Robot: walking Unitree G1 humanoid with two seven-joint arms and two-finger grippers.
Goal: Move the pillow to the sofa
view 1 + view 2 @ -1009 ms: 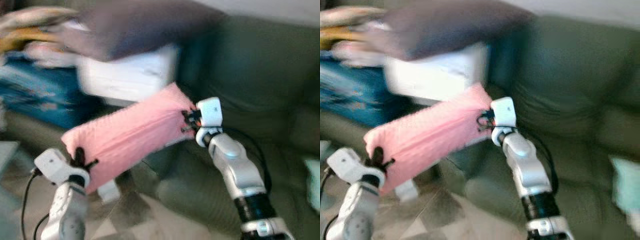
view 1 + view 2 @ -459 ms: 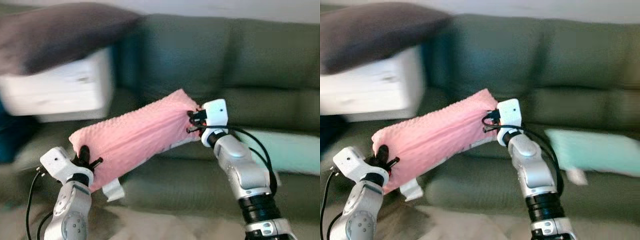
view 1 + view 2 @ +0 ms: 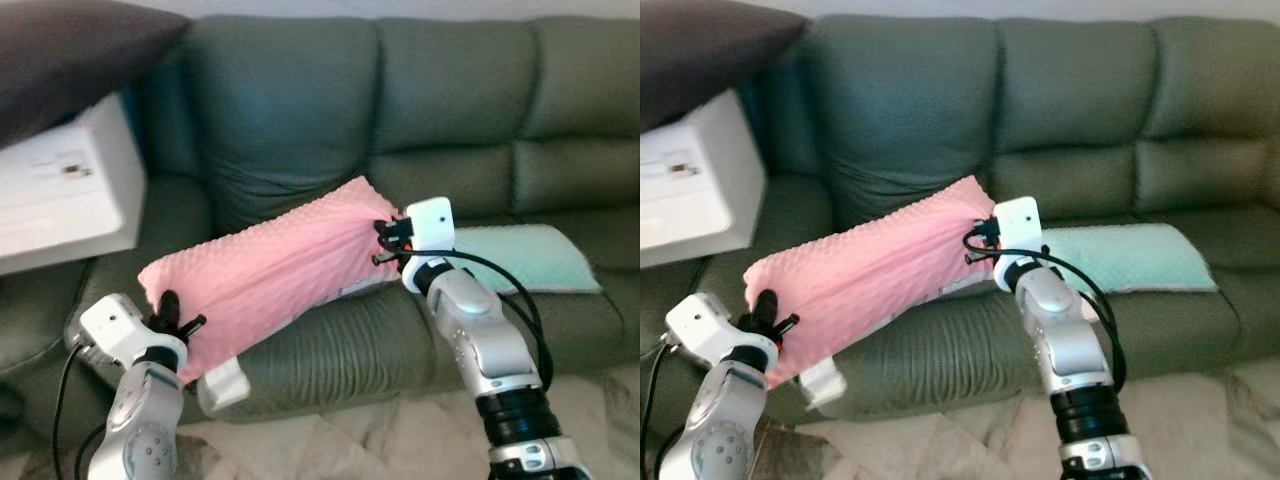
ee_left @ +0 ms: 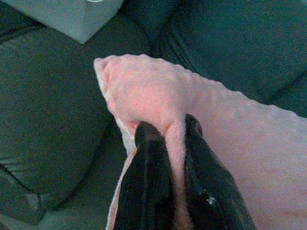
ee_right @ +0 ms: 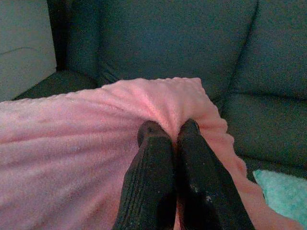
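nearest the camera, the left hand (image 3: 168, 318) is pinching the low end of the pink pillow (image 3: 270, 270), its two black fingers (image 4: 148, 191) pressed together on a fold of the fleecy cover. a white tag (image 3: 225, 385) is dangling just under that corner. the pillow is hanging in the air, slanting up toward the robot's right, where the right hand (image 3: 385, 240) is clamping the raised end in the same way, fingers (image 5: 151, 172) closed on a gathered pleat of fabric. it is floating just above the front edge of the dark green sofa (image 3: 330, 120) and is not yet resting on it.

further back, a mint green pillow (image 3: 520, 258) is lying flat on the sofa seat to the robot's right. a white box (image 3: 60, 190) is sitting over the sofa's left arm with a dark cushion (image 3: 70, 55) piled on top.

both grips are catching only a thin pinch of cover rather than the body of the pillow, so the fabric could be slipping free at either end and the pillow swinging down onto the floor. letting go here, so close to the seat's front edge, could be sending it rolling off. carrying it further right could also be landing it on the mint green pillow.
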